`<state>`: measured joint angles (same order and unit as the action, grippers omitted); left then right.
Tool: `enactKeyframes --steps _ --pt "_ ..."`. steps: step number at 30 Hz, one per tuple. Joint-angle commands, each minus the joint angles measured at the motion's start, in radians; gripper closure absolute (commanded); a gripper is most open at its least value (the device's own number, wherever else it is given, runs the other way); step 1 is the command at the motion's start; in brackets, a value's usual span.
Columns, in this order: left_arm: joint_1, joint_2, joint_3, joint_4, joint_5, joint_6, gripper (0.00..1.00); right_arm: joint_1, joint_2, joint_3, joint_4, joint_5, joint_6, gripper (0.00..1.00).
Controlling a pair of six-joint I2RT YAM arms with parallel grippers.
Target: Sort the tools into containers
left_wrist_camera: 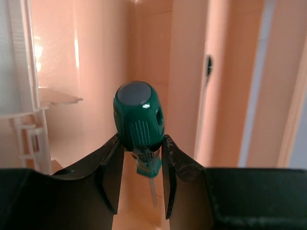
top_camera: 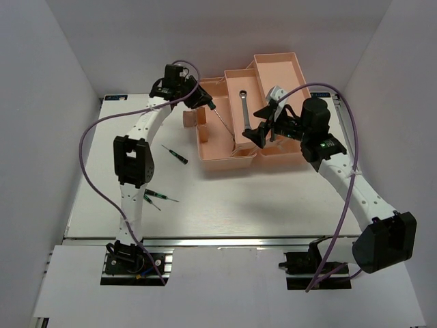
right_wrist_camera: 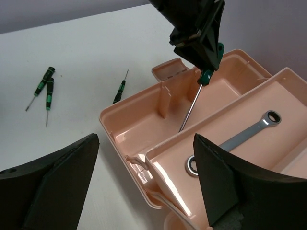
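right gripper (right_wrist_camera: 146, 160) spread wide, grasping nothing, above the toolbox (right_wrist_camera: 125, 125). wrench (right_wrist_camera: 249, 130) lies in its upper tray (right_wrist_camera: 288, 112). left gripper (left_wrist_camera: 141, 158) clamps a screwdriver (left_wrist_camera: 139, 112), tip down in the lower compartment. three more screwdrivers (top_camera: 175, 154) lie on the table (top_camera: 102, 205), 8 o'clock of the toolbox.

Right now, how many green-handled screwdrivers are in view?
4 screwdrivers. One is held in the left arm's fingers, tip down inside the salmon-pink plastic toolbox; one lies alone on the white table left of it; two lie together nearer the left arm's base. None appears hidden.
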<state>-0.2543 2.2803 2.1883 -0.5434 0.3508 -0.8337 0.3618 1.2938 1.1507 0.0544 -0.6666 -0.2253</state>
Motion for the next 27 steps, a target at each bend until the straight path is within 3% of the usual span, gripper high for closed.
enactKeyframes --steps 1,4,7,12,13,15,17,18,19,21,22,24,25,27 --pt "-0.003 0.024 0.111 -0.098 -0.013 0.064 0.58 -0.003 -0.033 -0.02 -0.008 0.013 -0.046 0.14" --pt "-0.005 -0.002 0.067 -0.073 -0.004 0.09 0.43 -0.004 -0.012 -0.014 -0.03 -0.045 -0.071 0.11" --pt "-0.003 -0.06 0.022 -0.052 -0.006 0.119 0.4 0.005 0.054 0.021 -0.088 -0.141 -0.089 0.11" --pt "0.015 -0.19 0.048 -0.125 -0.107 0.182 0.41 0.121 0.215 0.18 -0.208 -0.14 -0.178 0.11" --pt "0.023 -0.224 0.033 -0.144 -0.136 0.186 0.45 0.147 0.243 0.208 -0.246 -0.127 -0.218 0.11" --pt "0.058 -0.322 -0.098 -0.179 -0.232 0.183 0.78 0.224 0.319 0.286 -0.269 -0.113 -0.238 0.11" --pt "0.095 -0.526 -0.259 -0.158 -0.283 0.173 1.0 0.281 0.373 0.337 -0.268 -0.056 -0.22 0.18" --pt "0.14 -0.606 -0.45 -0.141 -0.306 0.165 1.0 0.334 0.439 0.395 -0.268 -0.03 -0.203 0.23" --pt "0.173 -0.766 -0.548 -0.127 -0.305 0.154 1.0 0.356 0.478 0.429 -0.263 0.026 -0.174 0.4" --pt "0.252 -0.911 -0.718 -0.124 -0.303 0.137 1.0 0.403 0.609 0.51 -0.274 0.074 -0.082 0.66" --pt "0.279 -0.973 -0.845 -0.144 -0.312 0.137 0.94 0.414 0.66 0.605 -0.283 0.131 -0.048 0.73" --pt "0.312 -1.122 -0.947 -0.225 -0.329 0.137 0.76 0.439 0.808 0.717 -0.336 0.174 0.024 0.73" --pt "0.313 -1.163 -1.037 -0.249 -0.337 0.133 0.6 0.448 0.858 0.829 -0.355 0.24 0.046 0.69" --pt "0.313 -1.284 -1.119 -0.308 -0.337 0.099 0.51 0.474 0.992 0.94 -0.407 0.356 0.081 0.62"
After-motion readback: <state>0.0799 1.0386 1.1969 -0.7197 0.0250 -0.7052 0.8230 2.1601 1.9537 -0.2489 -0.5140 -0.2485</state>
